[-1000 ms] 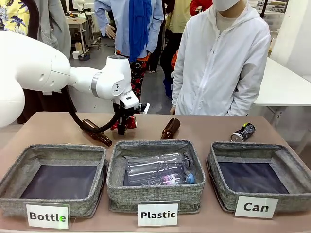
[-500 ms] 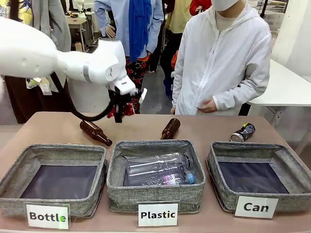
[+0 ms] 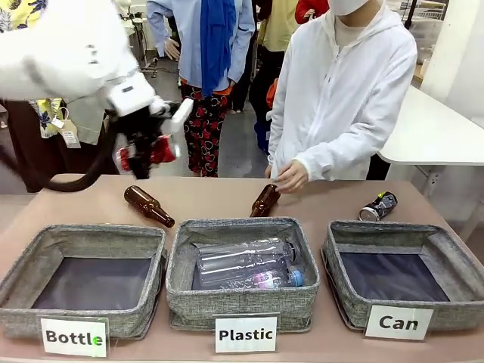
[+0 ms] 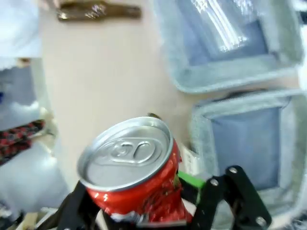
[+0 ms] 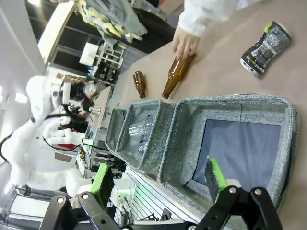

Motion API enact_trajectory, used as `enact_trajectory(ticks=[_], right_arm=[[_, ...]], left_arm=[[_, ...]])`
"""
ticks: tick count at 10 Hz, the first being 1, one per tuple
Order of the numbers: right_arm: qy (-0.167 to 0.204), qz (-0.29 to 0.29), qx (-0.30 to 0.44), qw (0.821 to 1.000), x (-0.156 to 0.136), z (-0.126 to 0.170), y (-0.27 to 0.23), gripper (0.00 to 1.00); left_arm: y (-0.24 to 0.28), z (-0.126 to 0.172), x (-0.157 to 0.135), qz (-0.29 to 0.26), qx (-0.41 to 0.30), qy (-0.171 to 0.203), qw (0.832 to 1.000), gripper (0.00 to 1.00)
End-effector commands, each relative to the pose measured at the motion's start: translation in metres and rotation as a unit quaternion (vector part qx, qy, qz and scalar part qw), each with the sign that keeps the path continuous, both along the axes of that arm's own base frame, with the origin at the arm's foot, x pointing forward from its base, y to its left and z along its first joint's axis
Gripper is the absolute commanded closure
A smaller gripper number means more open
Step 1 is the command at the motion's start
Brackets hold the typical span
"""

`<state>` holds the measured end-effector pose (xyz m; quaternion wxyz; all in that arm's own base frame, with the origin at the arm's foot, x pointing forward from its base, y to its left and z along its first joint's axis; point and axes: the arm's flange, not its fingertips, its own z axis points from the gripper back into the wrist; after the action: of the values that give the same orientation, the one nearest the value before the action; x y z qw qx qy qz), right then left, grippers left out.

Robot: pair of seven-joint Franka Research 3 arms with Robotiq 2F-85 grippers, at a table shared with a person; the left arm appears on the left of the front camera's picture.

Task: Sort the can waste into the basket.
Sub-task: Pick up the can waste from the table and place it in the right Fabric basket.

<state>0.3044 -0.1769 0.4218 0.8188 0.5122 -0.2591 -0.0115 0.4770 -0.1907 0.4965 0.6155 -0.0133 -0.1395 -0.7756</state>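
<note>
Your left hand gripped the red can over the counter's far-left edge; your right hand stood wide. The Can basket sat at the near-right corner: carrying across two other baskets risked a misdrop.

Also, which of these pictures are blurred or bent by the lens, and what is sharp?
Front view: the left arm is smeared by motion; the Can label is sharp. Left wrist view: the red can in the left gripper is sharp, the table behind it soft. Right wrist view: crisp, rolled sideways, the Can basket slightly bowed by the lens.
</note>
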Motion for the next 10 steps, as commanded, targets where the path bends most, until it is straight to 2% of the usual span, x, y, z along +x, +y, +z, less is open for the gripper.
enact_trajectory(ticks=[1, 2, 3, 4, 5, 8, 9, 10], right_arm=[[-0.019, 0.0, 0.006, 1.0, 0.002, 0.0, 0.0, 0.0], [-0.019, 0.0, 0.006, 1.0, 0.002, 0.0, 0.0, 0.0], [-0.019, 0.0, 0.006, 1.0, 0.002, 0.0, 0.0, 0.0], [-0.019, 0.0, 0.006, 1.0, 0.002, 0.0, 0.0, 0.0], [-0.019, 0.0, 0.006, 1.0, 0.002, 0.0, 0.0, 0.0], [-0.019, 0.0, 0.006, 1.0, 0.002, 0.0, 0.0, 0.0], [-0.019, 0.0, 0.006, 1.0, 0.002, 0.0, 0.0, 0.0], [-0.019, 0.0, 0.006, 1.0, 0.002, 0.0, 0.0, 0.0]], left_arm=[[0.046, -0.021, -0.065, -0.047, -0.027, -0.045, 0.998, 1.0], [0.063, -0.024, -0.076, -0.066, -0.055, -0.053, 0.995, 1.0], [0.078, -0.028, -0.076, -0.068, -0.05, -0.051, 0.995, 1.0], [0.092, -0.03, -0.061, -0.036, -0.042, -0.075, 0.996, 1.0], [0.065, -0.024, -0.078, -0.052, -0.033, -0.041, 0.997, 1.0], [0.079, -0.03, -0.079, -0.05, -0.039, -0.05, 0.997, 1.0], [0.039, -0.037, -0.058, -0.101, -0.046, -0.037, 0.993, 1.0], [0.006, -0.027, -0.052, -0.161, -0.035, -0.049, 0.985, 1.0]])
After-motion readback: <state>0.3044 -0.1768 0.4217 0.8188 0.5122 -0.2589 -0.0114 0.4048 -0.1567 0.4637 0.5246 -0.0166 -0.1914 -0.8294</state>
